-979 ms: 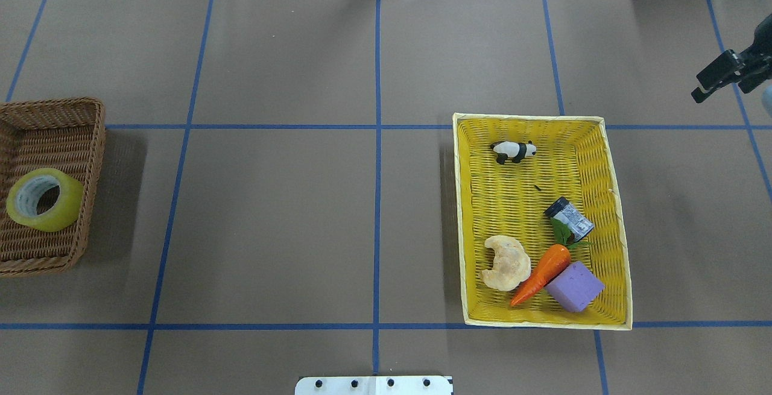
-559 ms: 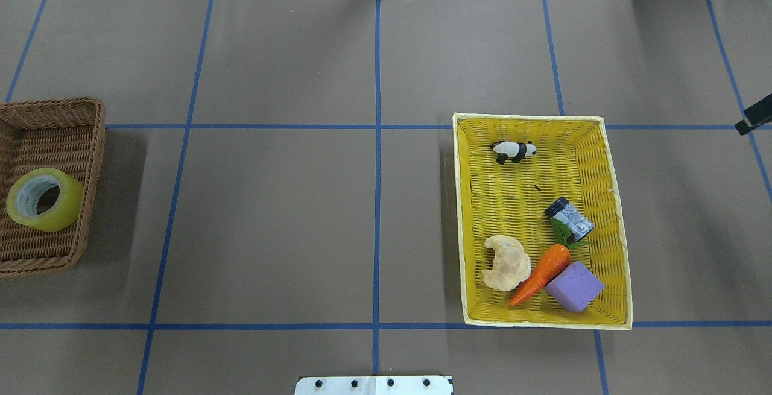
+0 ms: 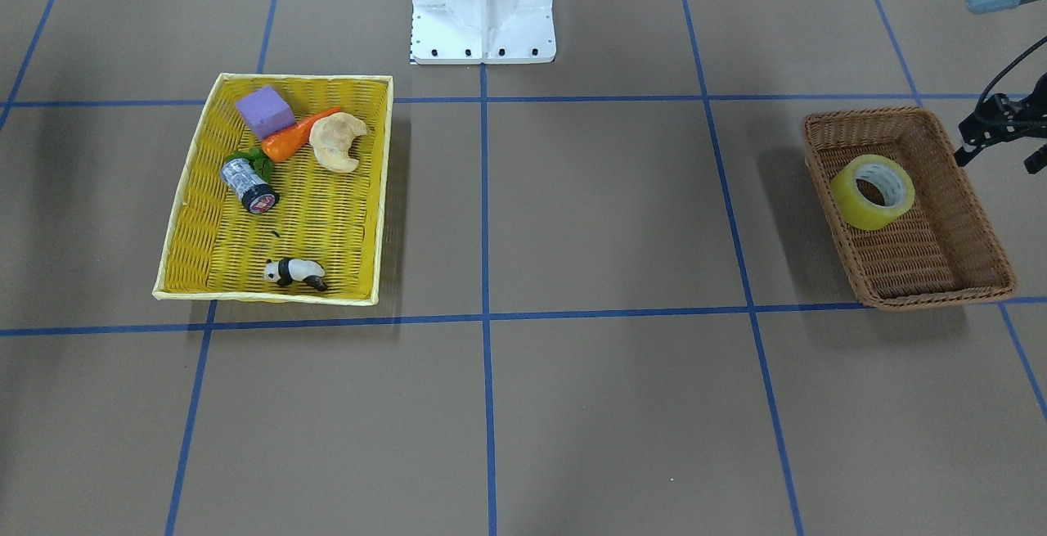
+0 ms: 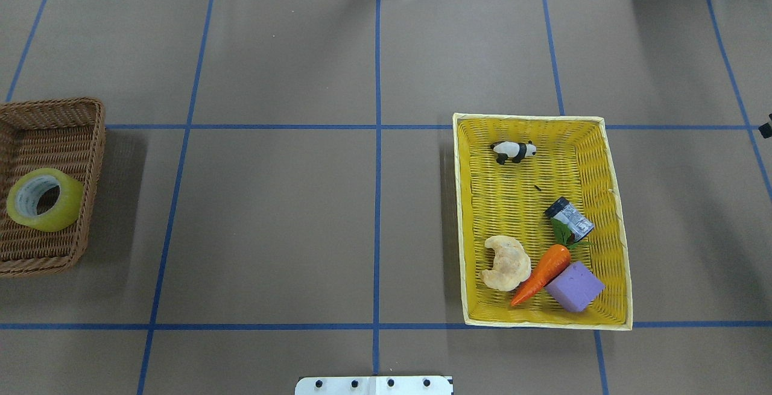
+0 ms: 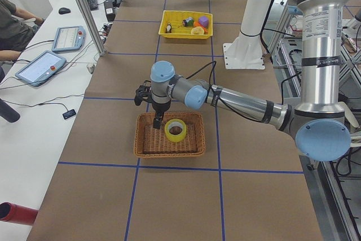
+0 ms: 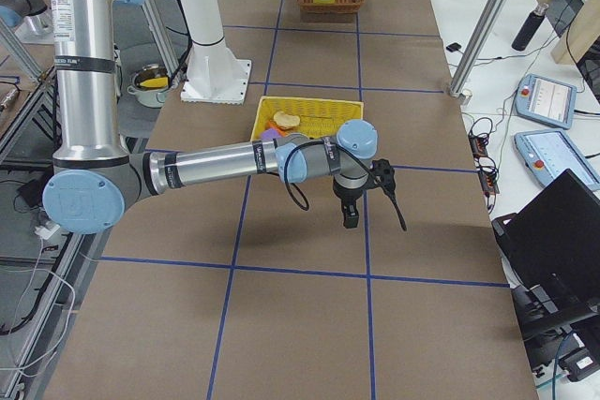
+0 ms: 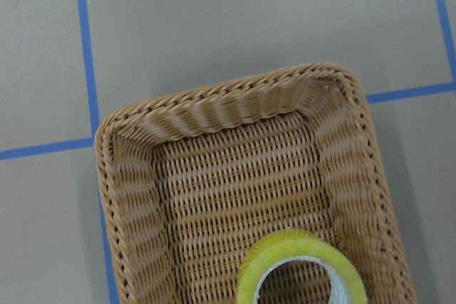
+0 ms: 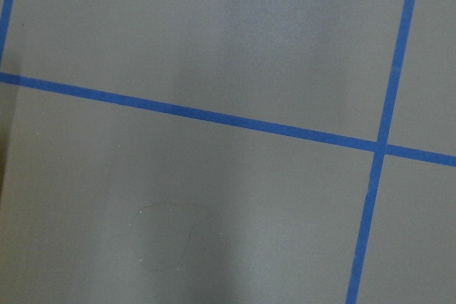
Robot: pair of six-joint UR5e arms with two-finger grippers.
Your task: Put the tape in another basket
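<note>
The tape [image 4: 43,199] is a yellowish roll that lies flat in the dark brown wicker basket [image 4: 60,105] at the table's left end. It also shows in the front view [image 3: 873,191] and the left wrist view [image 7: 299,275]. My left gripper [image 3: 999,151] hangs over the basket's [image 3: 900,114] outer rim, beside the tape and apart from it. Its fingertips stand apart and hold nothing. My right gripper [image 6: 351,220] points down over bare table beyond the yellow tray. Only a sliver of it [image 4: 767,130] shows overhead, but it is open and holds nothing.
The yellow woven tray [image 4: 531,117] on the right half holds a toy panda [image 4: 512,151], a silver cylinder [image 4: 570,218], a croissant [image 4: 505,262], a carrot [image 4: 543,273] and a purple block [image 4: 574,287]. The robot's white base [image 3: 483,20] stands at the near edge.
My right gripper has moved right, almost out of the overhead view. The tape and both baskets have not moved.
</note>
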